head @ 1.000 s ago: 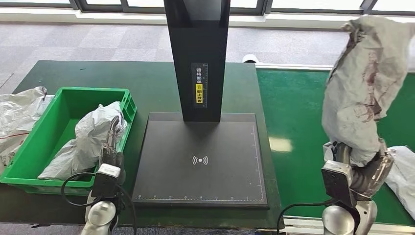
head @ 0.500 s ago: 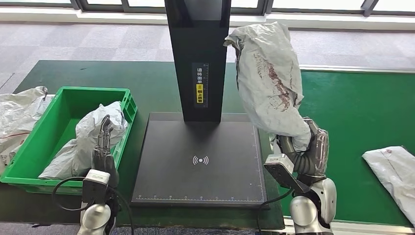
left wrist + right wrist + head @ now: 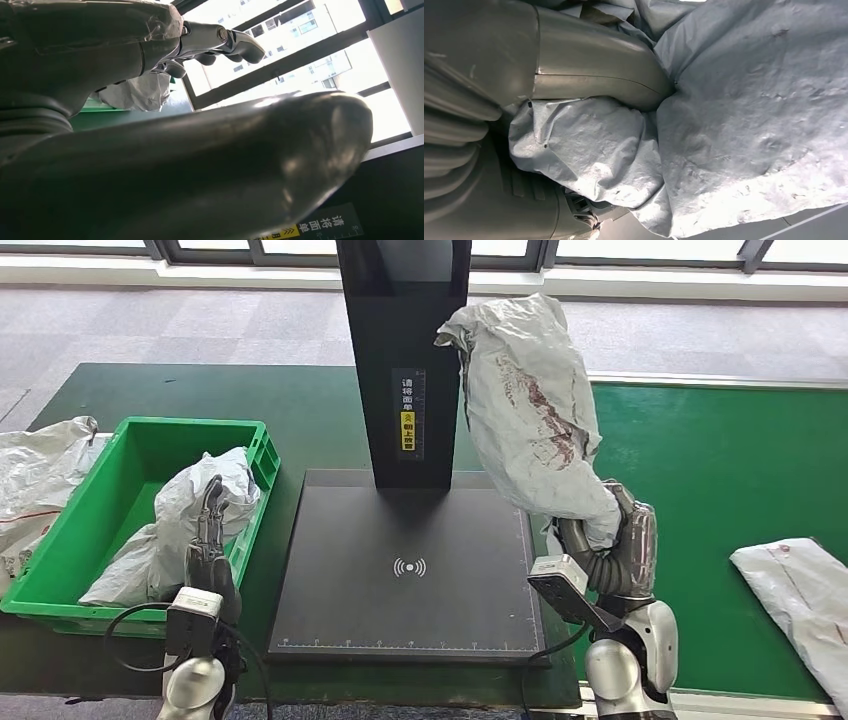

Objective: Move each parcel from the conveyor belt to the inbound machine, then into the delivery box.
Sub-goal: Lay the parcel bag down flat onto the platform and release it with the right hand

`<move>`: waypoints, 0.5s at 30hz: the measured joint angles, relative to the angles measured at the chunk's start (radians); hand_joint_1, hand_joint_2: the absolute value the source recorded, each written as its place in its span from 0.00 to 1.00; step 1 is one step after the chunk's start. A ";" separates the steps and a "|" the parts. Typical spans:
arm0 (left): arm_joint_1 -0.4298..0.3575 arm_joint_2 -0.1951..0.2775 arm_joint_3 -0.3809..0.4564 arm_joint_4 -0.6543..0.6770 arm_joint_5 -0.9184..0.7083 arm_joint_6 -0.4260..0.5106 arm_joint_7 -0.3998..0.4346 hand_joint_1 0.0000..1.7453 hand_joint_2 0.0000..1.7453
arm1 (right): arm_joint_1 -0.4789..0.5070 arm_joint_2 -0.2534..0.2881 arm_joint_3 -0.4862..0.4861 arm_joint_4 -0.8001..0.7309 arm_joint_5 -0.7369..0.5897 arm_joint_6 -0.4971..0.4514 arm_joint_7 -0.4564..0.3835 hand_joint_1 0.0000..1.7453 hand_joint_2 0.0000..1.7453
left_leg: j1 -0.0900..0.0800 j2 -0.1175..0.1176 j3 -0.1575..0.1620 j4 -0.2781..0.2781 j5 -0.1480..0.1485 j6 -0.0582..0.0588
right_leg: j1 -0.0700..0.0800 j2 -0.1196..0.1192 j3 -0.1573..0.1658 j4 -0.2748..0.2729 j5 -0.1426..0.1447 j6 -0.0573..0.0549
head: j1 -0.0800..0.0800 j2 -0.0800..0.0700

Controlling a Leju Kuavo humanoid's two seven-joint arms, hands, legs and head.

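Note:
My right hand (image 3: pixel 612 548) grips the lower end of a crumpled grey parcel (image 3: pixel 530 420) with reddish stains. The parcel stands upright over the right edge of the inbound machine's black plate (image 3: pixel 410 585). In the right wrist view its thumb (image 3: pixel 589 70) presses into the grey parcel (image 3: pixel 749 100). My left hand (image 3: pixel 208 538) is raised at the green delivery box (image 3: pixel 190 426), fingers pointing up and holding nothing. The left wrist view shows that hand (image 3: pixel 150 150) with thumb and fingers (image 3: pixel 220 40) apart. One grey parcel (image 3: pixel 185 515) lies in the box. Another parcel (image 3: pixel 800 590) lies on the green conveyor belt (image 3: pixel 720 470).
The machine's tall black column (image 3: pixel 405 350) rises behind the plate, just left of the held parcel. Loose grey bags (image 3: pixel 40 475) lie left of the green box. A dark green table (image 3: pixel 300 410) carries box and machine.
My right arm has carried the parcel leftward from above the conveyor to the plate's right edge. My left hand has shifted slightly left beside the box.

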 joint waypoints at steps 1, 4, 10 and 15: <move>0.000 0.000 0.000 0.000 0.000 0.000 0.000 0.00 0.00 | 0.000 0.000 0.000 0.000 0.000 0.000 0.000 1.00 1.00 | 0.000 0.000 0.000 0.000 0.000 0.000 | 0.000 0.000 0.000 0.000 0.000 0.000 | 0.000 0.000; 0.000 0.000 0.000 0.000 0.000 0.000 0.000 0.00 0.00 | 0.000 0.000 0.000 0.000 0.001 0.000 0.000 1.00 1.00 | 0.000 0.000 0.000 0.000 0.000 0.000 | 0.000 0.000 0.000 0.000 0.000 0.000 | 0.000 0.000; 0.003 0.000 0.000 -0.003 0.000 -0.002 0.000 0.00 0.00 | -0.002 0.000 0.004 0.011 0.033 0.021 0.026 1.00 1.00 | 0.000 0.000 0.000 0.000 0.000 0.000 | 0.000 0.000 0.000 0.000 0.000 0.000 | 0.000 0.000; 0.005 0.000 0.000 -0.005 0.008 -0.006 0.000 0.00 0.00 | -0.043 -0.004 0.036 0.085 0.071 0.159 0.062 1.00 1.00 | 0.000 0.002 0.000 0.000 0.000 0.000 | 0.000 0.002 0.000 0.000 0.000 0.000 | 0.000 0.000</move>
